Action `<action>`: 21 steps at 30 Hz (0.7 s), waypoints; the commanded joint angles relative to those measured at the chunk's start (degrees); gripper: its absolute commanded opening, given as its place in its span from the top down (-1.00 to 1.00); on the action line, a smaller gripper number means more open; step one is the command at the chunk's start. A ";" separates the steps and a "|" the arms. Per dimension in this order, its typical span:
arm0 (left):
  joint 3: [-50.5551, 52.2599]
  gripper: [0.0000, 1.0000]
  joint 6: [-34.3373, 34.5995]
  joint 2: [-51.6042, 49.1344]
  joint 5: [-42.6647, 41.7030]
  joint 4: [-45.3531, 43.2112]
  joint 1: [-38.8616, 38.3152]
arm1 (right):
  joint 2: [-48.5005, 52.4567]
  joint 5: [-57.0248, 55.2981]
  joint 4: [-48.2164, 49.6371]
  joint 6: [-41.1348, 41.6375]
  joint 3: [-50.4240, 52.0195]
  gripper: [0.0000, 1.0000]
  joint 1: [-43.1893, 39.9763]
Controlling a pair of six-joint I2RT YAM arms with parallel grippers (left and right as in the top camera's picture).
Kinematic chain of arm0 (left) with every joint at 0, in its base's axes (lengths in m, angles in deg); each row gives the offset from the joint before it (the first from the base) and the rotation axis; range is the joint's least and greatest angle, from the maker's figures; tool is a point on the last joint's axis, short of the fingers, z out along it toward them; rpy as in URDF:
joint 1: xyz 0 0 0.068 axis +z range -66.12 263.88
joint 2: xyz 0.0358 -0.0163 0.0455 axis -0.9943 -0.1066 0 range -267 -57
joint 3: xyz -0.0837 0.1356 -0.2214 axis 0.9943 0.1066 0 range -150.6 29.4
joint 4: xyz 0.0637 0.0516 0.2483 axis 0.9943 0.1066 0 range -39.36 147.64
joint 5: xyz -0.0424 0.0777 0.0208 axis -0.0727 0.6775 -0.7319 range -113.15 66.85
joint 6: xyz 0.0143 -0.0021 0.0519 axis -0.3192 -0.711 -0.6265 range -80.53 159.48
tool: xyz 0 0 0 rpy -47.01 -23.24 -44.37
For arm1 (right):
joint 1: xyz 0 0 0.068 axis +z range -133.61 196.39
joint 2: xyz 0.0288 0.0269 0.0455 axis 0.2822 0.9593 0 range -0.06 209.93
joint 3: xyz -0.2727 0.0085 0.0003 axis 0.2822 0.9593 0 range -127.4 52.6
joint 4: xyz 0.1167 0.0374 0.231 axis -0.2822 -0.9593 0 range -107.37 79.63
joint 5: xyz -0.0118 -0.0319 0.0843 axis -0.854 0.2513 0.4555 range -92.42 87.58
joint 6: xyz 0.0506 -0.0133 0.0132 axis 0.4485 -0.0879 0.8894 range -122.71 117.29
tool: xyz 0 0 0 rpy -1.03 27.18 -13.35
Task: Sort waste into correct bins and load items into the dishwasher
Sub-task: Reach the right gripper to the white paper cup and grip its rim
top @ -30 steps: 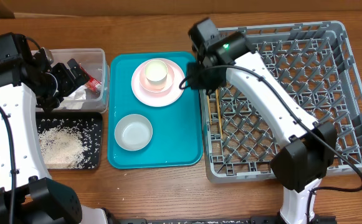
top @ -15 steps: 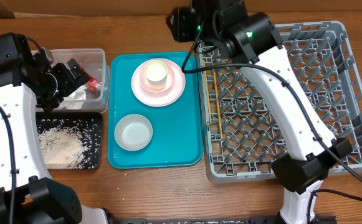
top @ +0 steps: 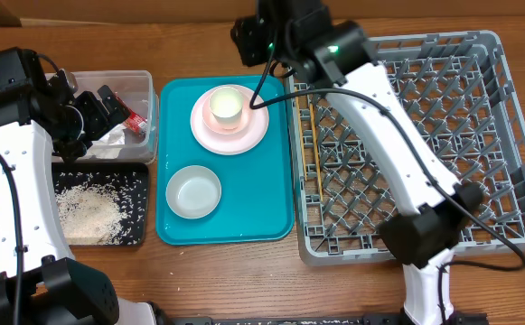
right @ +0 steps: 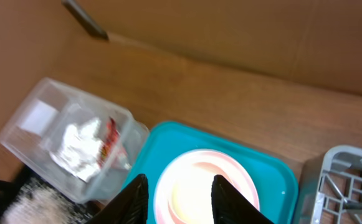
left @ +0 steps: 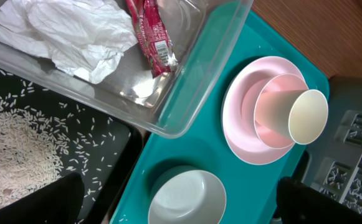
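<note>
The pale pink plate lies at the far end of the teal tray with the cup on it. A pale bowl sits nearer on the same tray. The chopsticks lie along the left side of the grey dish rack. A crumpled napkin and a red wrapper rest in the clear tub. Rice covers the black tray. My right gripper hangs open above the plate, holding nothing. My left gripper stands wide open and empty over the tub's edge.
The tub and black tray stand one behind the other left of the teal tray, and the rack touches its right side. Bare wooden table runs behind the tray. A brown cardboard wall closes off the back.
My right arm has swung up and left from the rack's left edge to the far end of the teal tray, and its jaws have widened a little. The left arm has not moved.
</note>
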 commanded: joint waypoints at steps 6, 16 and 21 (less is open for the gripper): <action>-0.96 -0.99 -1.25 1.36 0.20 0.11 -0.07 | 6.84 -2.99 -1.66 -5.05 -1.16 0.30 1.01; -0.96 -1.00 -1.27 1.36 0.20 0.11 -0.09 | 10.91 -0.72 -1.97 -5.01 -0.44 0.37 4.13; -0.96 -1.00 -1.25 1.36 0.20 0.11 -0.09 | 10.93 -1.73 -2.84 -6.45 -0.42 0.37 7.39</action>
